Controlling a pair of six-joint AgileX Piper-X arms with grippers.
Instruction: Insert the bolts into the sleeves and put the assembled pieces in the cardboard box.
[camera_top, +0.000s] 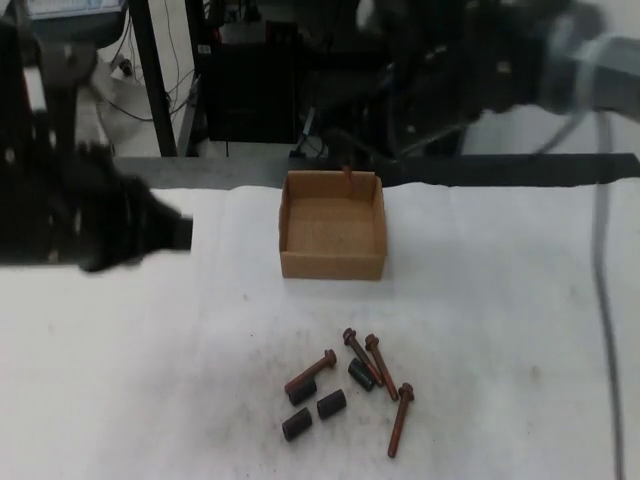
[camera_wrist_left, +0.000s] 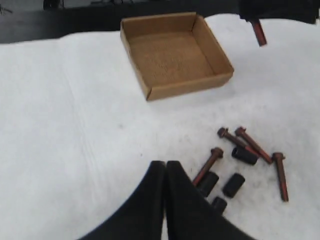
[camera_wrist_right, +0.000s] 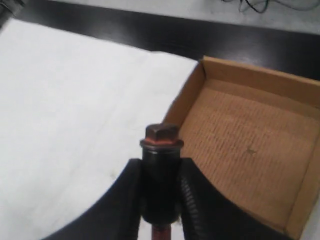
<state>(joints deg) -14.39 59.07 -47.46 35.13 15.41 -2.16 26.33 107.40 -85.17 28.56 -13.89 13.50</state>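
My right gripper (camera_wrist_right: 161, 169) is shut on an assembled piece (camera_wrist_right: 161, 142), a black sleeve with a rust-brown bolt through it and the hex head showing. It hangs by the far wall of the open cardboard box (camera_top: 333, 262), where the bolt end (camera_top: 348, 178) shows. Several loose bolts (camera_top: 400, 420) and black sleeves (camera_top: 331, 404) lie in a cluster on the white cloth in front of the box. My left gripper (camera_wrist_left: 165, 167) is shut on nothing, held above the cloth to the left of the cluster. From there the right gripper's bolt (camera_wrist_left: 258, 32) is seen past the box (camera_wrist_left: 190, 87).
The bench is covered with a white padded cloth (camera_top: 500, 330). A black bench edge (camera_top: 520, 168) and dark equipment stand behind the box. A cable (camera_top: 603, 300) hangs down on the right. Open cloth lies left and right of the box.
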